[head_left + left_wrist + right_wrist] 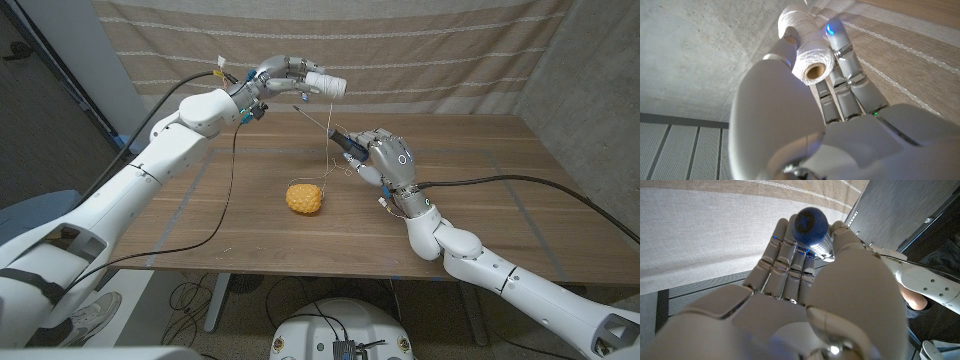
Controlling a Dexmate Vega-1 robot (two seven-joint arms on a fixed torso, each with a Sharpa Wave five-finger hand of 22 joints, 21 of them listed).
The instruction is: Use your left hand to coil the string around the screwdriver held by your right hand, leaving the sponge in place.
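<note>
While my right hand (pixel 388 160) grips the screwdriver (pixel 330 130) by its dark handle above the table (pixel 480 220), shaft slanting up toward my left side, my left hand (pixel 290 76) grasps a white spool of string (pixel 326 85) raised near the striped curtain (pixel 400 50). A thin strand hangs past the shaft toward the yellow sponge (pixel 305 198), which lies on the wood well below and to the left of my right hand.
</note>
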